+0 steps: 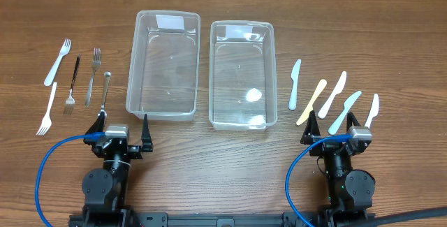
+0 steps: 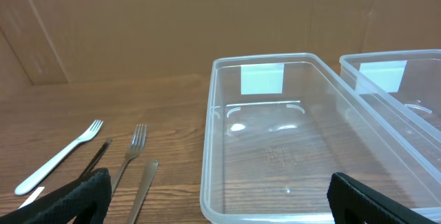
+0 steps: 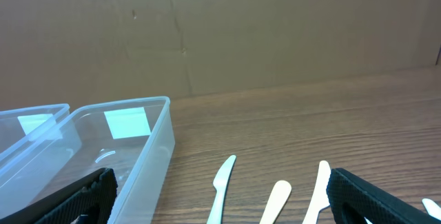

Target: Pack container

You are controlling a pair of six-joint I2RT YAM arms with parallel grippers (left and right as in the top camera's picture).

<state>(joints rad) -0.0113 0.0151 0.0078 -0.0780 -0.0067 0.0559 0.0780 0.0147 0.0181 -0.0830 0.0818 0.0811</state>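
Two clear, empty plastic containers stand side by side, the left container (image 1: 133,66) and the right container (image 1: 212,73). Several forks lie left of them, among them a white fork (image 1: 58,62) and a metal fork (image 1: 93,77). Several plastic knives lie to the right, including a white knife (image 1: 295,84) and a cream knife (image 1: 311,102). My left gripper (image 1: 124,119) rests open just in front of the left container (image 2: 207,148), holding nothing. My right gripper (image 1: 331,122) is open too, near the knives' handle ends, with a white knife (image 3: 222,182) ahead of it.
A black-handled fork (image 1: 72,86) and a bare metal handle (image 1: 105,91) lie among the forks. Blue cables loop beside both arm bases at the table's front edge. A brown cardboard wall closes off the back in the wrist views.
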